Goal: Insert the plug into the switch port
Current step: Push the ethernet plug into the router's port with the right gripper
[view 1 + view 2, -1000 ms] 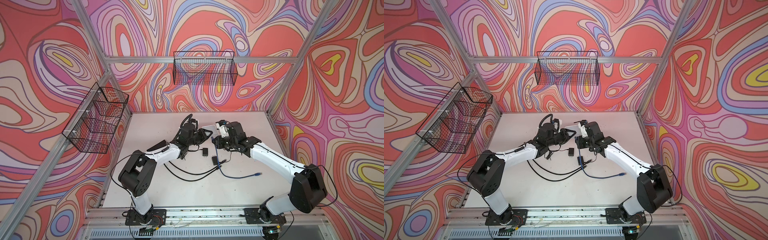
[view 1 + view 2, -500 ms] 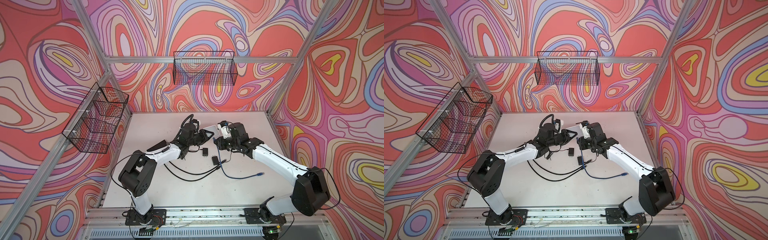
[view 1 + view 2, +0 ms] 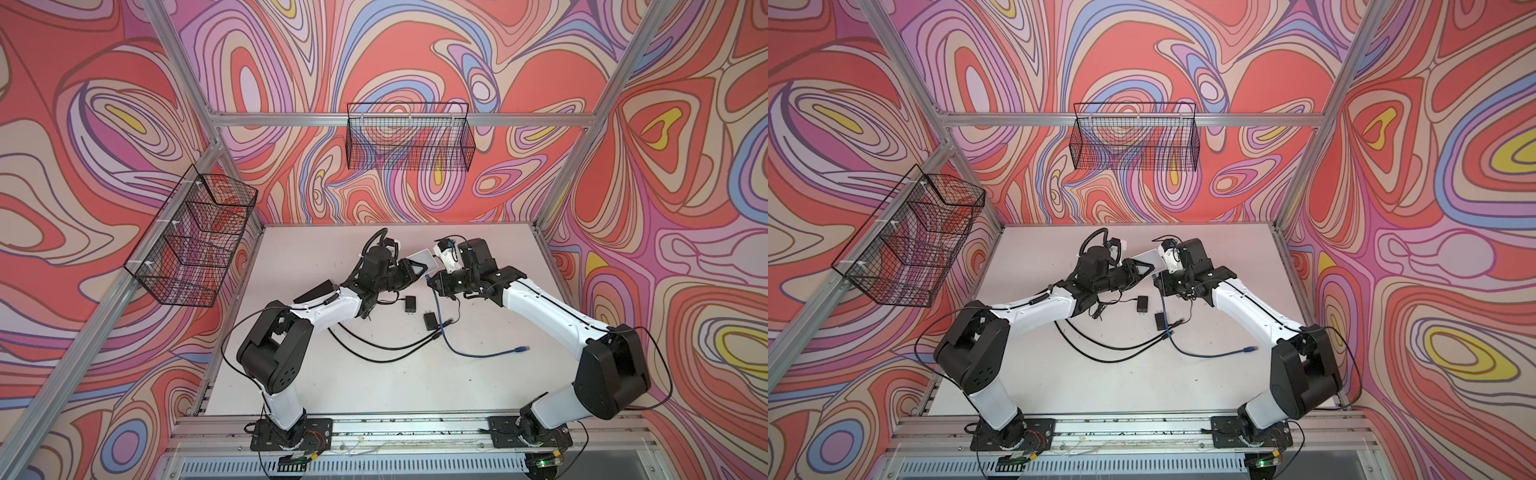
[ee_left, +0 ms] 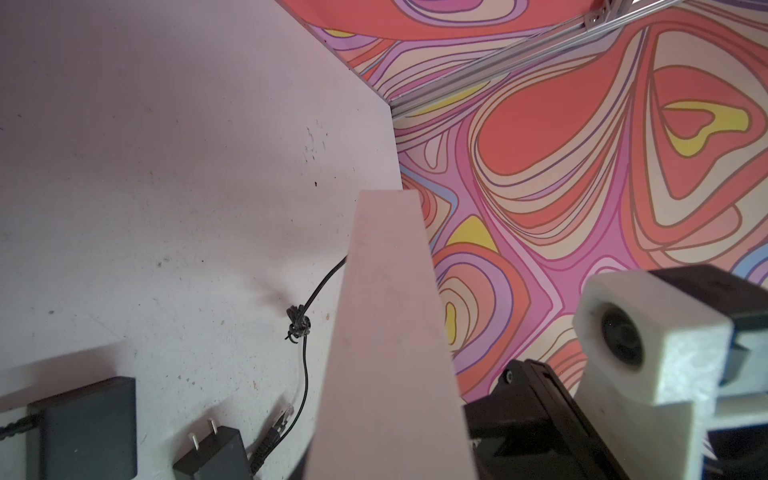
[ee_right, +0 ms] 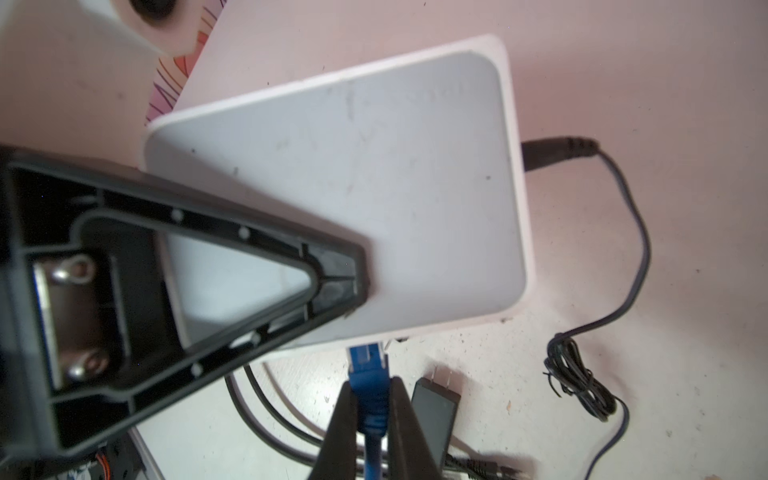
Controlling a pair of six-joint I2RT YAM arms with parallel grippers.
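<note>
Top views: the left fingers [image 3: 409, 272] clamp the white switch [image 3: 424, 260] clear of the worktop [image 3: 478, 395]. It's tilted so its port edge faces the right arm, with the blue cable [image 3: 465, 353] trailing slack.
Left wrist: the switch shows edge-on and looks braced as a steady target. The black adapters [image 4: 83, 424] lie idle below.
Right wrist: the right fingers [image 5: 345, 419] are pinched narrow on the blue plug [image 5: 368, 365], gripped behind its nose to steer it. The tip meets the switch's edge; seated or not, I can't tell.

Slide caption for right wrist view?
Right gripper holds the blue plug at the edge of the white switch, which the left gripper clamps.
</note>
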